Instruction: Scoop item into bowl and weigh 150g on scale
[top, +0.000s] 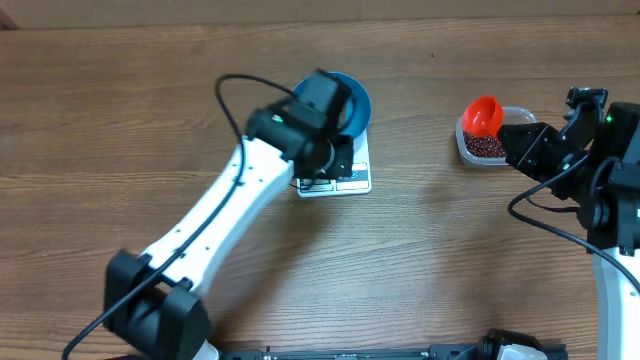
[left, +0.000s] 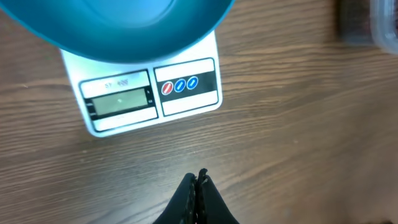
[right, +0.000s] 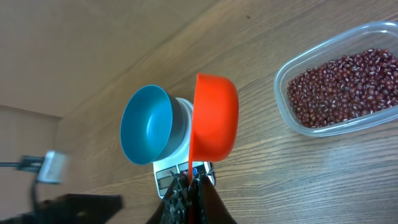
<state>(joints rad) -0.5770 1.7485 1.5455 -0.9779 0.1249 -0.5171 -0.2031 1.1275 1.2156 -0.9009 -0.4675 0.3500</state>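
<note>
The blue bowl stands on the white scale, and no beans show inside the bowl. My left gripper hovers over the scale's front. In the left wrist view this gripper is shut with nothing in it, just short of the scale's display. My right gripper is shut on the handle of an orange scoop. The scoop hangs tilted above the dark red beans. The beans lie in a clear tub.
Bare wooden tabletop stretches between the scale and the tub. The left arm runs diagonally from the lower left to the scale. The right arm's body stands at the right edge.
</note>
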